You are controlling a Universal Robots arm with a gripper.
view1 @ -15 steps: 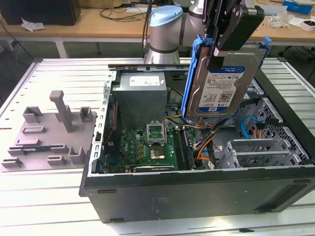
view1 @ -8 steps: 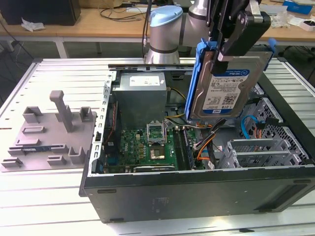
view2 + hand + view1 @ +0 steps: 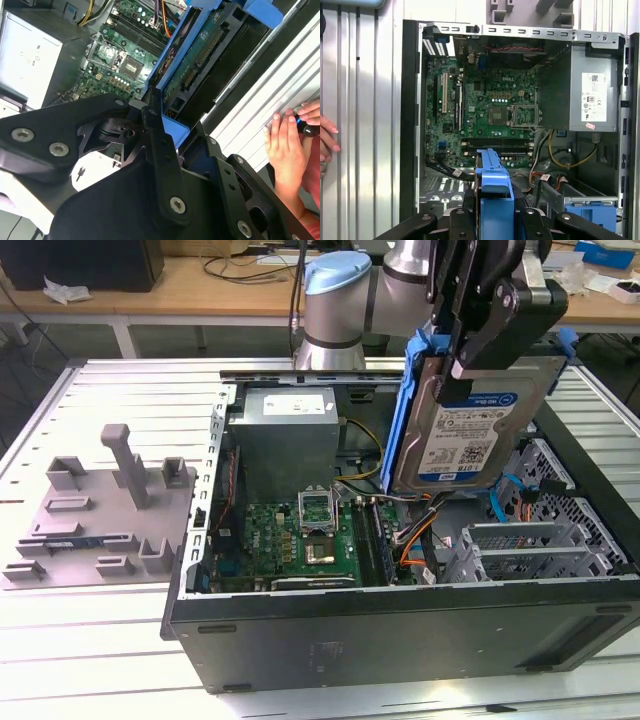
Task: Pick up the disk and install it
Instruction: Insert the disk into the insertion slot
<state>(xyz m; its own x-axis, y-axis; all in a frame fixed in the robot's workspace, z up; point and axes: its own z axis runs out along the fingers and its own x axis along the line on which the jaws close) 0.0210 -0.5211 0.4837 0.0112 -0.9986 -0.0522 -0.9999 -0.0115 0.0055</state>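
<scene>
One disk, clamped by its upper edge in the gripper, hangs on edge over the open computer case. I judge the upright hold lets it clear the cables near the drive cage.

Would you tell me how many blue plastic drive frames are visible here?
2. One surrounds the disk held by the end effector; one bare frame sits inside the case. Others may be hidden.
</scene>
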